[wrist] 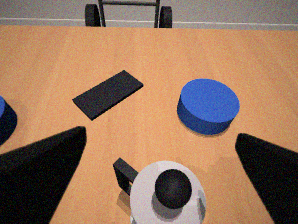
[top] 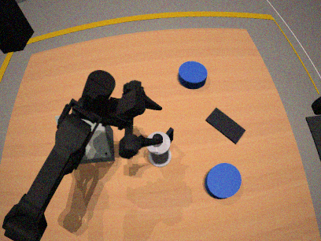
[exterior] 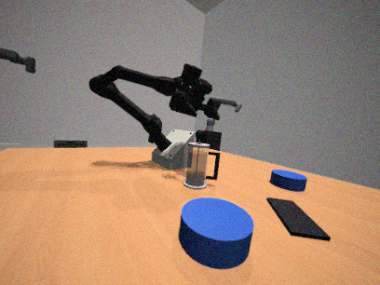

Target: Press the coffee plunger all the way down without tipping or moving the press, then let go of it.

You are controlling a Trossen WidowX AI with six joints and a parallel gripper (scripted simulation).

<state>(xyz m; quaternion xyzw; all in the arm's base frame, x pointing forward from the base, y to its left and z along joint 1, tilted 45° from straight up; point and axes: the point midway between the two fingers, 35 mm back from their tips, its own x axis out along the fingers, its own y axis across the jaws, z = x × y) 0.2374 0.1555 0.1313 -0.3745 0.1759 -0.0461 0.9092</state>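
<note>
The coffee press [top: 160, 157] [exterior: 196, 168] stands upright on the table, with a clear body, a pale lid and a black handle [top: 170, 134] [exterior: 217, 166] [wrist: 120, 171]. The round black plunger knob [top: 157, 139] [wrist: 173, 188] sits low over the lid. In the exterior view it is hard to pick out against a dark block behind; any small gap under it cannot be told. My gripper [top: 157, 124] [exterior: 207, 115] [wrist: 161, 137] is wide open and empty, above the press. The fingers stand apart to either side of the knob in the wrist view, not touching it.
A blue disc [top: 223, 180] [exterior: 216, 228] [wrist: 209, 102] lies on one side of the press's front area. Another blue disc [top: 193, 74] [exterior: 289, 180] [wrist: 5, 120] lies farther off. A flat black slab [top: 226, 125] [exterior: 298, 219] [wrist: 108, 95] lies between them.
</note>
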